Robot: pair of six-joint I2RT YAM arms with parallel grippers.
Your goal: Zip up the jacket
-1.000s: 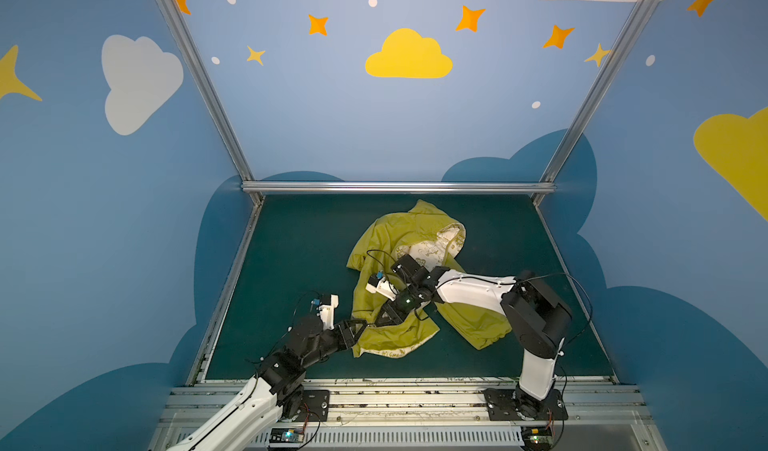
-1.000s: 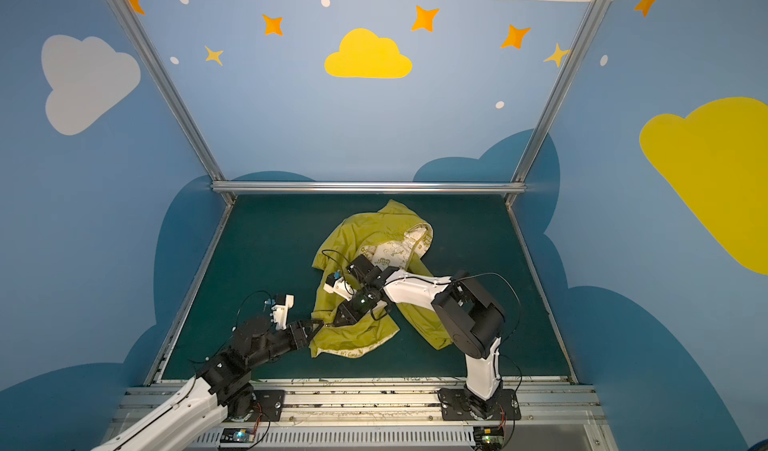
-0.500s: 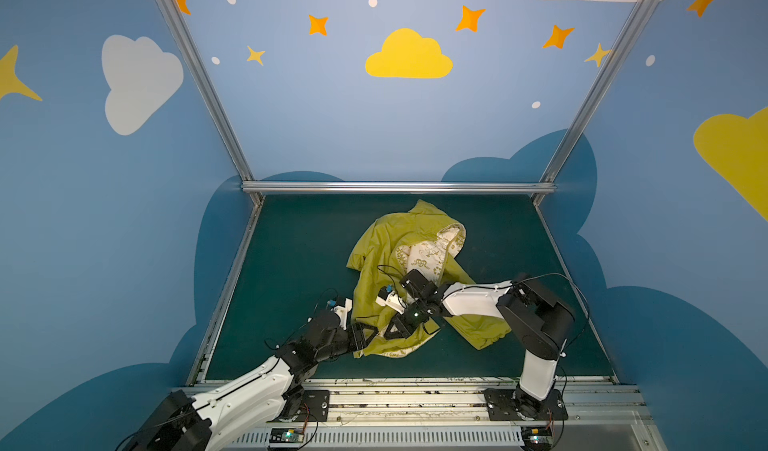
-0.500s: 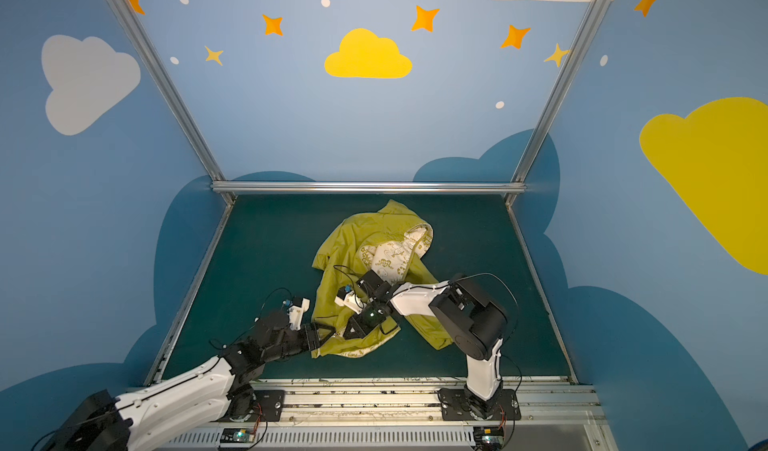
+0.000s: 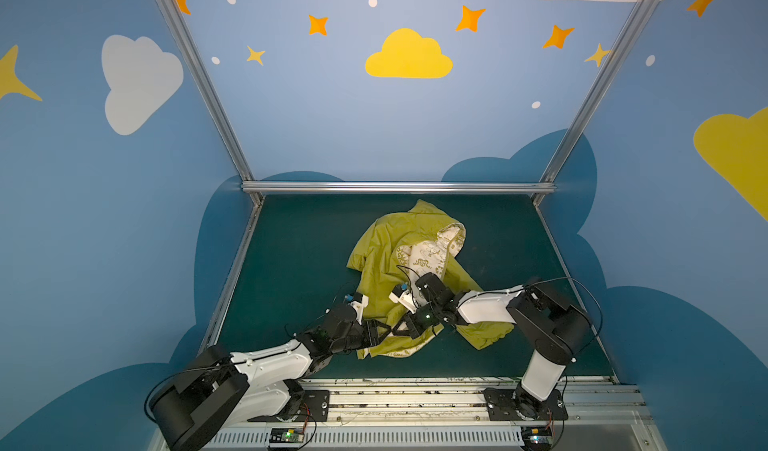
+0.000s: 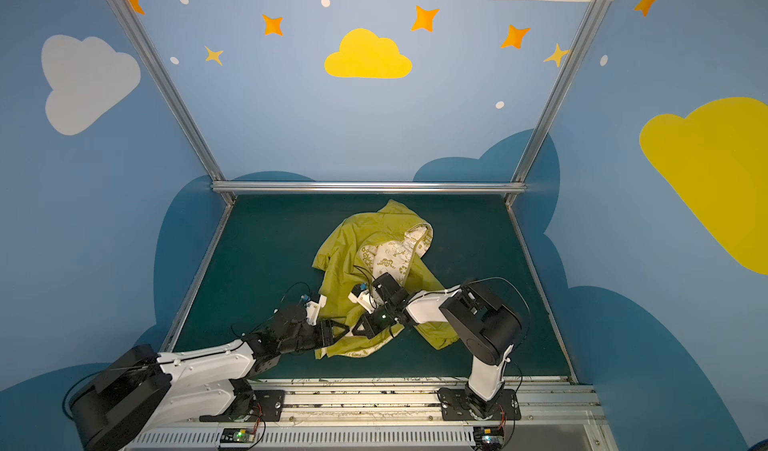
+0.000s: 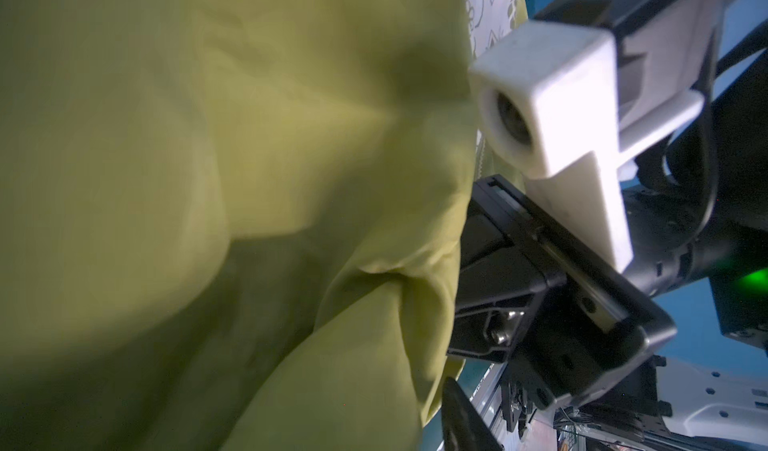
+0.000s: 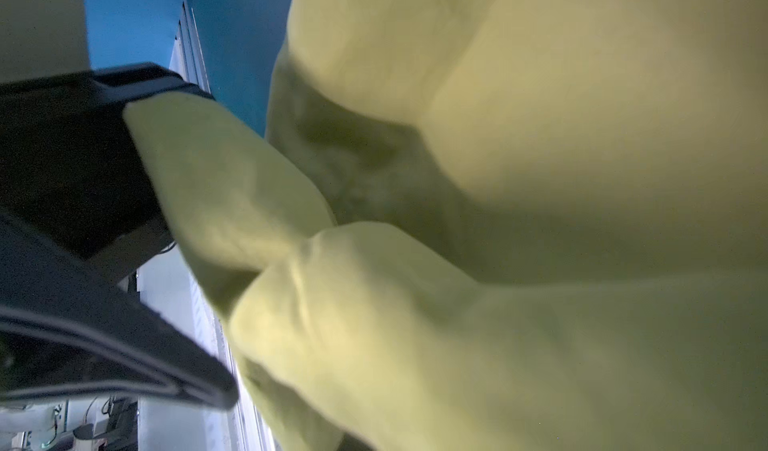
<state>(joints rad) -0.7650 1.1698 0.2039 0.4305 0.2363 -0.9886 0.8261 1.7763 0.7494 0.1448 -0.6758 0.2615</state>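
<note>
The mustard jacket (image 5: 386,257) (image 6: 345,257) lies crumpled on the green mat (image 5: 299,245), its cream printed lining (image 5: 428,253) showing at the hood. My two grippers meet tip to tip over its near hem. The left gripper (image 5: 384,331) (image 6: 341,331) stands open, and a fold of the hem (image 8: 199,170) lies between its dark fingers (image 8: 104,345). Only one of its fingertips (image 7: 457,420) shows in the left wrist view, beside the cloth (image 7: 208,178). The right gripper (image 5: 402,329) (image 6: 360,329) is shut on bunched jacket fabric (image 8: 540,178). No zipper shows.
Aluminium rails frame the mat at the back (image 5: 395,187) and left (image 5: 232,286). Blue painted walls close three sides. The arm bases stand on the front rail (image 5: 415,395). The right arm's white wrist camera housing (image 7: 552,108) hangs close in front of the left wrist camera.
The left arm has stretched out and brought its gripper right, onto the jacket's hem. The right gripper has come toward the front edge and closed on the cloth, which has bunched.
</note>
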